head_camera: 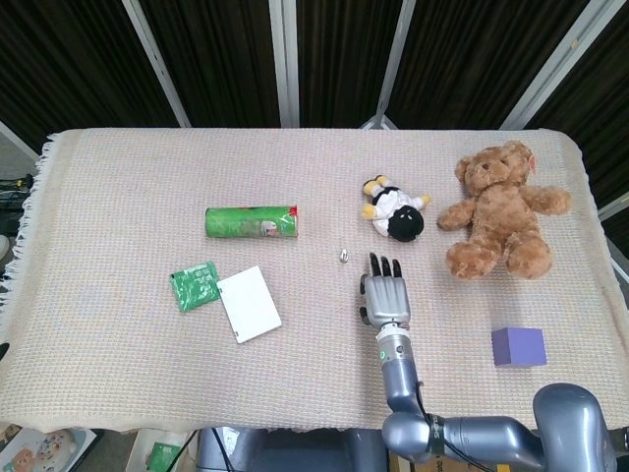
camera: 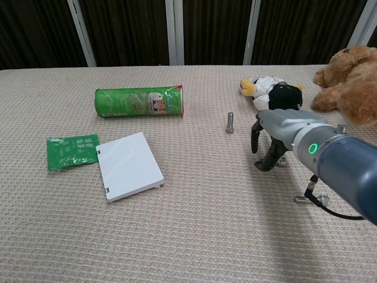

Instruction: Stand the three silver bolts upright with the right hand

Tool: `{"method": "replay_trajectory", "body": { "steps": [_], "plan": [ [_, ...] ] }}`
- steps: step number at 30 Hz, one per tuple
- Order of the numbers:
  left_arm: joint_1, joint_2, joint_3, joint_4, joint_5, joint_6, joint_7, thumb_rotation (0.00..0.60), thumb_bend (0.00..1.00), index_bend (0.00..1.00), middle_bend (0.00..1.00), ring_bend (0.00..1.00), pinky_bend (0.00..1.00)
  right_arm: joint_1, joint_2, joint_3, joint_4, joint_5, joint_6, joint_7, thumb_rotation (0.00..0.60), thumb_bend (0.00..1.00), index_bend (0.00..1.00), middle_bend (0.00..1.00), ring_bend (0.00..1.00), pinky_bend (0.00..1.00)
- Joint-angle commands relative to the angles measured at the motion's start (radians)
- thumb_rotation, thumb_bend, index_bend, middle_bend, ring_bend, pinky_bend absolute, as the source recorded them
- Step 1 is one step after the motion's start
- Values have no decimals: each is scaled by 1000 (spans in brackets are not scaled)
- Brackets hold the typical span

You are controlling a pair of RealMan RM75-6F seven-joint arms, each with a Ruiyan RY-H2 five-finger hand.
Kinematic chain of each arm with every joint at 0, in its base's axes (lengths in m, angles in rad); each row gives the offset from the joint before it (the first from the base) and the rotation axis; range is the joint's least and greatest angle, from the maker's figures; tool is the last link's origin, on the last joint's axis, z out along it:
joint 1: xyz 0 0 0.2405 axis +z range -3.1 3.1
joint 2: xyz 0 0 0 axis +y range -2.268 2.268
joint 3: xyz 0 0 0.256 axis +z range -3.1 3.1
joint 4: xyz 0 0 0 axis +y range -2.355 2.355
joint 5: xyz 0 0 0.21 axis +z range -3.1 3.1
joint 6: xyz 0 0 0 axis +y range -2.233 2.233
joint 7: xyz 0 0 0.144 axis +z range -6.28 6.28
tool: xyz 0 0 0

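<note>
One silver bolt (camera: 230, 122) already stands upright near the middle of the tabletop, between the green can (camera: 140, 101) lying on its side and the small penguin plush (camera: 272, 92); in the head view it shows only as a tiny bright speck (head_camera: 343, 256). A second bolt (camera: 311, 200) lies flat toward the front right edge of the tabletop, partly hidden behind the right forearm. The right hand (camera: 269, 141) is lowered onto the woven cloth just in front of the penguin plush, with its fingers (camera: 255, 137) pointing down and the tips touching or nearly touching the surface. Something small and grey shows just beside the fingertips on the cloth, which may be the third bolt, but it is too hidden to say for sure, and I cannot tell whether the fingers are clamped on it or merely set around it. The left hand does not appear in either view. By my reading the task is about a third done: one bolt is up, one is being worked on under the hand, and the one lying by the front right edge has not yet been stood up. The brown teddy bear (head_camera: 502, 210), purple block (head_camera: 518, 346), green packet (camera: 72, 150) and white card (camera: 129, 165) sit apart from the work.
</note>
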Motion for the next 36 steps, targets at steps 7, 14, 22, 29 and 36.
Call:
{"method": "replay_trajectory", "body": {
  "steps": [7,14,22,29,36],
  "plan": [
    [2,0,0,-1,0,3,1,600,123,185,46,0,170,-1,-1,9,18,9,-14,3,600,344,471,4,0,54],
    [4,0,-1,-1,0,7,1,600,123,186,46,0,170,-4,-6,5,36,13,-27,9,600,345,471,4,0,55],
    [3,-1,-1,-1,-1,7,4,600,123,187,46,0,170,-10,-7,4,56,16,-43,19,600,344,471,4,0,54],
    [3,-3,-1,-3,-1,7,10,600,123,189,46,0,170,-15,-2,4,50,8,-48,29,600,345,505,4,0,55],
    [3,-4,-2,-4,-2,6,12,600,123,189,46,0,170,-18,2,7,49,12,-52,32,600,344,519,4,0,55]
  ]
}}
